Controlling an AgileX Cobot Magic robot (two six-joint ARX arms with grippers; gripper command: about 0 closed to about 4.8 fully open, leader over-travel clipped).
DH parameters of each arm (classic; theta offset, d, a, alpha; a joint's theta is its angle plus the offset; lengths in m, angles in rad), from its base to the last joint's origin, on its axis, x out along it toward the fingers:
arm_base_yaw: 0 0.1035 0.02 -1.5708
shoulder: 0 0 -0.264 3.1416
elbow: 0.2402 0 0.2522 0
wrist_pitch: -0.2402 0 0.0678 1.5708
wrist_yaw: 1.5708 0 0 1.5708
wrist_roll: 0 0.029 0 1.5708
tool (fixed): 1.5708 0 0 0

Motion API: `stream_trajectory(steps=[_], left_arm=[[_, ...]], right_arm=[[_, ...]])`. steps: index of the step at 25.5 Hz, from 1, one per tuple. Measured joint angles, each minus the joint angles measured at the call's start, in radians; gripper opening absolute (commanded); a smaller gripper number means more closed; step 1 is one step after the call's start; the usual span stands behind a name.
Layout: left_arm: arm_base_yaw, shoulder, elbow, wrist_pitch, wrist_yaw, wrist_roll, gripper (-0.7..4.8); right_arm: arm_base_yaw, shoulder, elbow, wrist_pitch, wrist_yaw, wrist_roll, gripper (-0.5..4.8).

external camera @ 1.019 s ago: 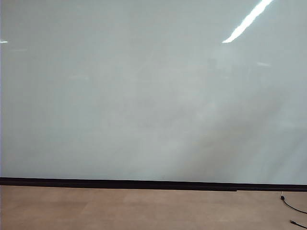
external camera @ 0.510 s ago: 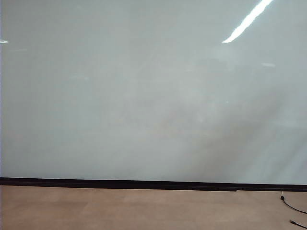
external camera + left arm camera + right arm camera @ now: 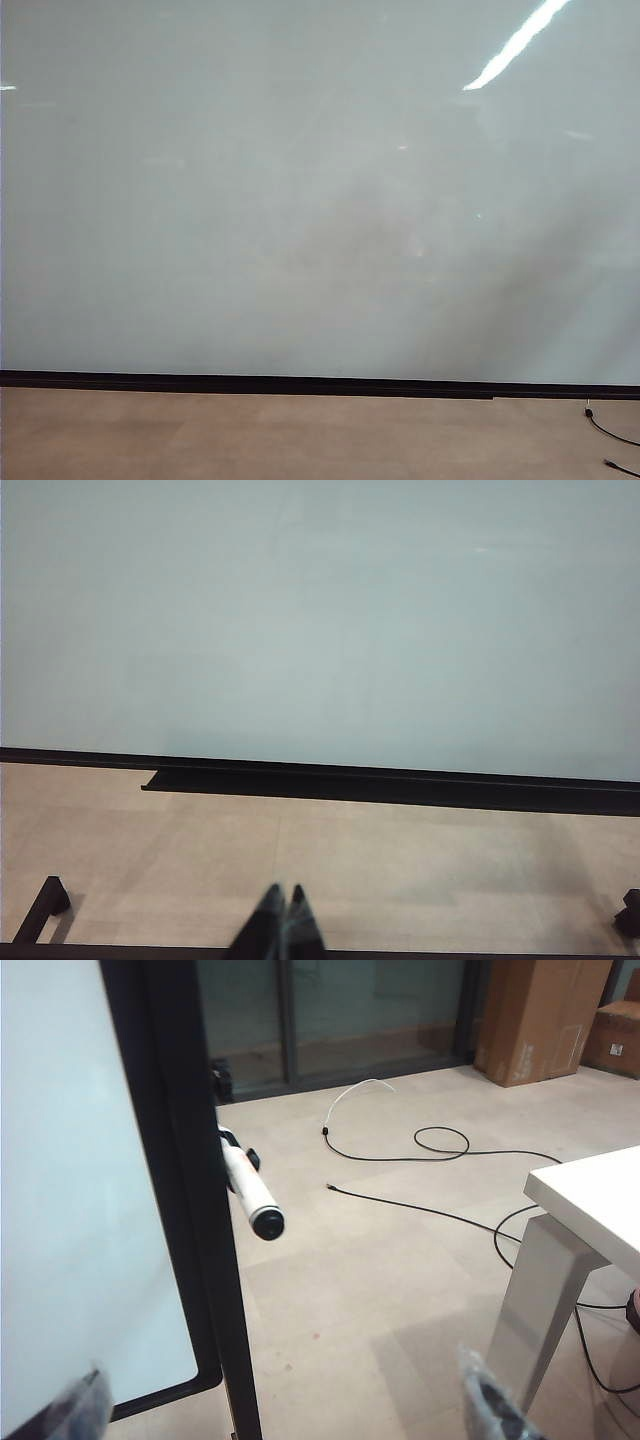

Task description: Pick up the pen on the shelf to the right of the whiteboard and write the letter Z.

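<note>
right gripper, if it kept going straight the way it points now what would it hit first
Probably nothing soon: the open right gripper aims at bare floor. The pen and the whiteboard frame lie off to one side, the white table to the other. Depth is unclear.

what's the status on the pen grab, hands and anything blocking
Right hand open, facing the pen, not yet on it. Left hand shut, low by the floor. Pen sticks out past the whiteboard frame. Nothing in the way; no writing yet.
</note>
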Motion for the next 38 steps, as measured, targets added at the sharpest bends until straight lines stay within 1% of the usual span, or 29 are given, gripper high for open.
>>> stream_trajectory(steps=[3,5,6,11,18,19,20,22,25,31,38], left_arm=[[0.000,0.000,0.000,0.000,0.000,0.000,-0.05],[0.000,0.000,0.000,0.000,0.000,0.000,-0.04],[0.000,0.000,0.000,0.000,0.000,0.000,-0.04],[0.000,0.000,0.000,0.000,0.000,0.000,-0.04],[0.000,0.000,0.000,0.000,0.000,0.000,-0.04],[0.000,0.000,0.000,0.000,0.000,0.000,-0.04],[0.000,0.000,0.000,0.000,0.000,0.000,-0.04],[0.000,0.000,0.000,0.000,0.000,0.000,-0.04],[0.000,-0.001,0.000,0.000,0.000,0.000,-0.04],[0.000,0.000,0.000,0.000,0.000,0.000,-0.04],[0.000,-0.001,0.000,0.000,0.000,0.000,-0.04]], right_arm=[[-0.027,0.047,0.000,0.068,-0.037,-0.003,4.79],[-0.042,0.081,0.000,0.121,-0.062,-0.033,4.79],[-0.060,0.106,0.000,0.163,-0.089,-0.047,4.79],[-0.119,0.198,0.000,0.260,-0.190,-0.052,4.79],[-0.157,0.312,0.000,0.414,-0.290,-0.054,4.79],[-0.158,0.325,0.000,0.435,-0.294,-0.054,4.59],[-0.161,0.345,0.000,0.469,-0.299,-0.055,4.24],[-0.190,0.425,0.000,0.598,-0.341,-0.055,4.16],[-0.203,0.504,0.001,0.716,-0.370,-0.055,4.16],[-0.204,0.602,0.037,0.739,-0.384,-0.055,4.17],[-0.203,0.721,0.130,0.743,-0.457,-0.066,4.17]])
